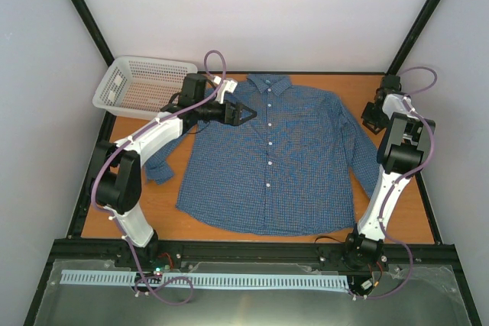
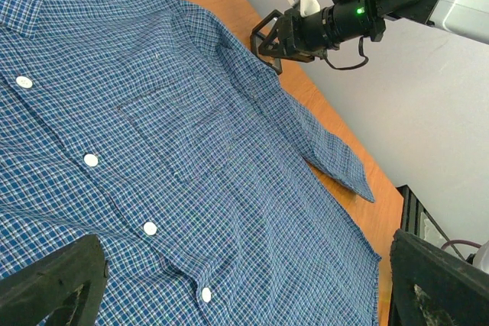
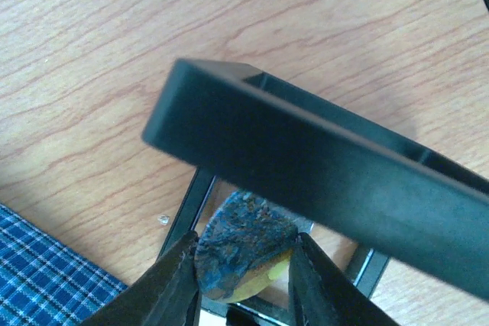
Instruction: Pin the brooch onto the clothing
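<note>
Where the right jaws are standing: the right gripper [image 3: 244,284] is reaching down into the small black box [image 3: 180,223], and its two fingers are clamping the brooch [image 3: 244,242], one pressing on each edge.
Brooch: it is sitting in the box's tray under the raised lid [image 3: 306,166], at the far right of the table [image 3: 114,74], and is not yet on the clothing.
Grip: the gripper is holding a small, hard, rounded piece by its rim, so a centred, firm squeeze is probably needed before lifting. A slanted hold is risking the piece twisting out.
Way out: the lid is hanging close over the fingers, so the lift is best going slowly and clear of the lid's edge.
Left jaws: the left gripper [image 1: 246,114] is hovering with its fingers [image 2: 53,288] wide apart, holding nothing, above the chest of the shirt near the collar.
Clothing: the clothing [image 1: 283,166] is lying flat and buttoned at mid-table, with one sleeve running close beside the box.
Left arm's part: it is probably waiting to press the cloth taut where the pin is going in.
Far left: a white basket [image 1: 141,85] is standing at the corner, playing no part.
</note>
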You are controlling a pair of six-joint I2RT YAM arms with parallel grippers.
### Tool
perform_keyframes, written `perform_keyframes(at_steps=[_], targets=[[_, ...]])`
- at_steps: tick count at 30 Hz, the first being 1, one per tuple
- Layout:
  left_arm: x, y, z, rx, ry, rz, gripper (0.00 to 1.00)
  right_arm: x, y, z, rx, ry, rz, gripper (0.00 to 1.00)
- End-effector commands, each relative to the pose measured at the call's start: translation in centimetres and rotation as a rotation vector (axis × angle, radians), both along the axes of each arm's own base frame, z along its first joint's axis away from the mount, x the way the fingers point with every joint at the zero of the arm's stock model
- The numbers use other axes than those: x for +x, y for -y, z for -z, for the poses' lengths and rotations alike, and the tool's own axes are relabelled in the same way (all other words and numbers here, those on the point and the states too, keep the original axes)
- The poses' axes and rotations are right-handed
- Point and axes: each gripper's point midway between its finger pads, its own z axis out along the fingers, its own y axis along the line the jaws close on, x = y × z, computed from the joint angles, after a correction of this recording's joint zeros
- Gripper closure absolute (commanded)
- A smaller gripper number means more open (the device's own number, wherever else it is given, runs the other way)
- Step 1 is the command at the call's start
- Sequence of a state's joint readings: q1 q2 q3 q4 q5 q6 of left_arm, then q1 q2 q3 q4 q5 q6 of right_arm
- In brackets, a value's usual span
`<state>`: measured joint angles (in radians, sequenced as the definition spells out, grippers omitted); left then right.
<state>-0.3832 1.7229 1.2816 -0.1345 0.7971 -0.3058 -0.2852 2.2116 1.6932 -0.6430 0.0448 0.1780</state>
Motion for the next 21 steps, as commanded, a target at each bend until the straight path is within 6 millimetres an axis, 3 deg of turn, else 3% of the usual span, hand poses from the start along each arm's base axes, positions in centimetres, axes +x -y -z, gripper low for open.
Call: perform_keyframes(at_steps=[1,13,17,21], targets=[[0.0,-0.1,-1.5,-0.030,0.034,0.009,0.00,0.4,0.4,-1.2,-0.039,0.009,-0.003,0.71],[0.0,0.0,-1.1,-0.032,0.023,0.012,0.00,0.1,1.6,-2.2,-0.140,-0.024,0.012,0.85],[-0.1,0.1,-1.2,-0.036,0.019,0.015,0.00,0.1,1.8,-2.9,-0.172,-0.031,0.010,0.96],[-0.1,0.1,-1.1,-0.037,0.018,0.017,0.00,-0.1,1.7,-3.5,-0.214,-0.046,0.007,0.97]])
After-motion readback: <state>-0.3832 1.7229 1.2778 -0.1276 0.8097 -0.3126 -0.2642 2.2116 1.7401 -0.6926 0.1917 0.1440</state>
